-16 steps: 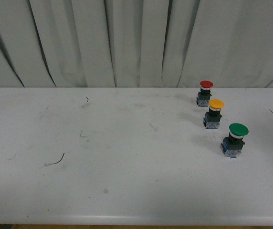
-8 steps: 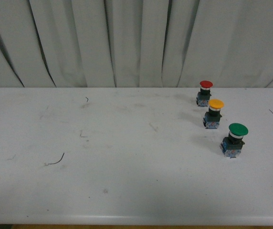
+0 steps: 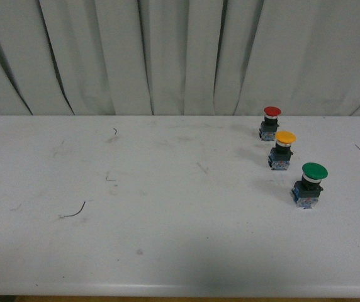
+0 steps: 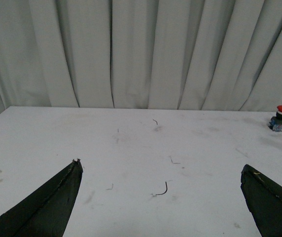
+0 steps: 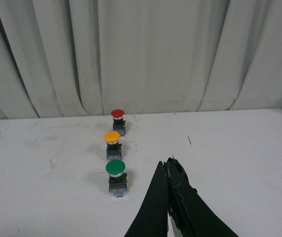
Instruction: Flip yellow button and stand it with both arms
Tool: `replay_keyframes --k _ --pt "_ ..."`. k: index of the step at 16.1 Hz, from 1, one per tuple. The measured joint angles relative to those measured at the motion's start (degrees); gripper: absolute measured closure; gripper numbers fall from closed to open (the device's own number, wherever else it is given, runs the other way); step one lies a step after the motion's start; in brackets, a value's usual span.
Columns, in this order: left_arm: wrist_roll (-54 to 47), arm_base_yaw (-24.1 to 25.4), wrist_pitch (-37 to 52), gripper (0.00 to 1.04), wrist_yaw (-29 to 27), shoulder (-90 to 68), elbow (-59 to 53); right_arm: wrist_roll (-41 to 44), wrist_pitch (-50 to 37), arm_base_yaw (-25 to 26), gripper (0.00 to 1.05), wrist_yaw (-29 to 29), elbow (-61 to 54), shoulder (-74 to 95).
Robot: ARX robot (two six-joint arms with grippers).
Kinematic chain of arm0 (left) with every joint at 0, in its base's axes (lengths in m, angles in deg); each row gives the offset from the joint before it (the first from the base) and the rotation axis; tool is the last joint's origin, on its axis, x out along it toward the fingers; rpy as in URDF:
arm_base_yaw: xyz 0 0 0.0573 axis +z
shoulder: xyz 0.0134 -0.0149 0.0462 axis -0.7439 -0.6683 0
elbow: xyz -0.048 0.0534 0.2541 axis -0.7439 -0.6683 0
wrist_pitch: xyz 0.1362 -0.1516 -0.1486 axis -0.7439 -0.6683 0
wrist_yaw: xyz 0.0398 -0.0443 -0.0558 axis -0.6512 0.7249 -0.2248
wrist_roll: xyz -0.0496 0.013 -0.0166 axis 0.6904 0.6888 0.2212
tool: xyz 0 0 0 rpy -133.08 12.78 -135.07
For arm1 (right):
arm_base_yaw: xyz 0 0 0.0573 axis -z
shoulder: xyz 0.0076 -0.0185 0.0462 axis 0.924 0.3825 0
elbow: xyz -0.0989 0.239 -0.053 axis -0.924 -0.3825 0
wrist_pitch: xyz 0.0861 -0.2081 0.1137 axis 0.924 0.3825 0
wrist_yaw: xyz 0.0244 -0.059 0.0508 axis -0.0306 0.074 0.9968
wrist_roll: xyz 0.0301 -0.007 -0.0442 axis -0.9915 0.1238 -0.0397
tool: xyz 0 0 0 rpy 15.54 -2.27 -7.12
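Observation:
The yellow button stands upright, cap up, on the white table at the right, between a red-capped button and a green-capped one. The right wrist view shows the same row: red-capped button, yellow button, green-capped button. My right gripper is shut and empty, hovering beside the green-capped button and well short of the yellow one. My left gripper is open with nothing between its fingers, over the table's left half. Neither arm appears in the front view.
A grey pleated curtain hangs behind the table. A small curved wire scrap lies at the left, also seen as a wire scrap between my left fingers. The table's front edge runs along the bottom.

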Motion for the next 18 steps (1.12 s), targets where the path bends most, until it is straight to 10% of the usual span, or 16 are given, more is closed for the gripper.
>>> replay_keyframes --k 18 --pt "0.0 0.0 0.0 0.07 0.0 0.0 0.0 -0.2 15.8 0.0 1.03 0.0 -4.7 -20.5"
